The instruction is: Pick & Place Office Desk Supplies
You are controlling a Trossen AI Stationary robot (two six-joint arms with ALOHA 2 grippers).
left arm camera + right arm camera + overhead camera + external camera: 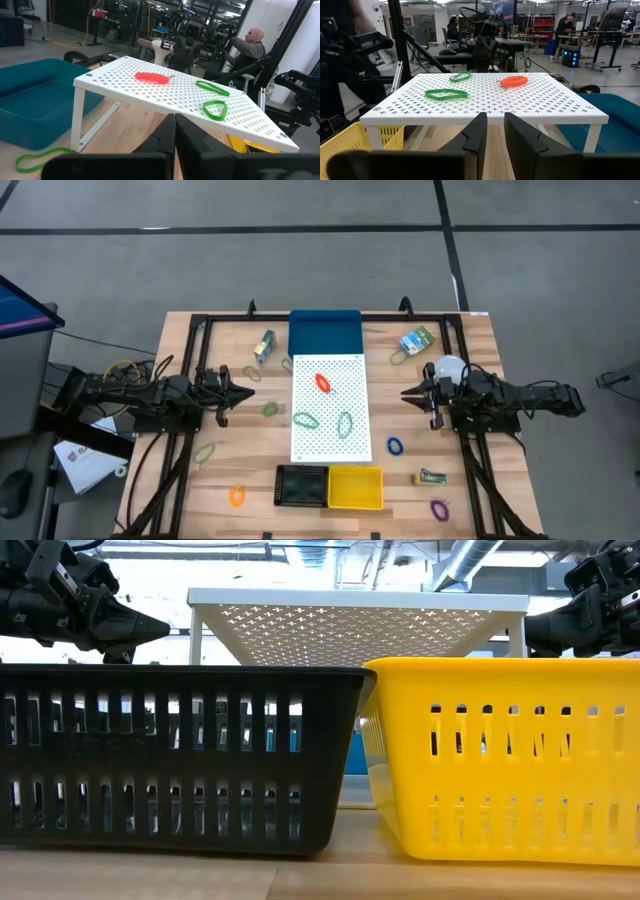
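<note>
Rubber bands lie on a white perforated board (330,442): a red one (323,383) and two green ones (305,420) (345,423). More bands lie on the wooden table: blue (395,446), purple (439,508), orange (237,496), pale green (204,451). Small printed packets lie at the far left (264,347), the far right (417,340) and the near right (431,476). My left gripper (248,392) hovers shut left of the board, pointing level at it. My right gripper (405,393) hovers right of the board, slightly open, with nothing between its fingers (476,131).
A black bin (301,486) and a yellow bin (355,488) stand side by side at the near edge. A blue tray (325,333) sits at the far edge behind the board. A white bulb-like object (450,367) lies beside the right arm. A black frame (200,330) borders the table.
</note>
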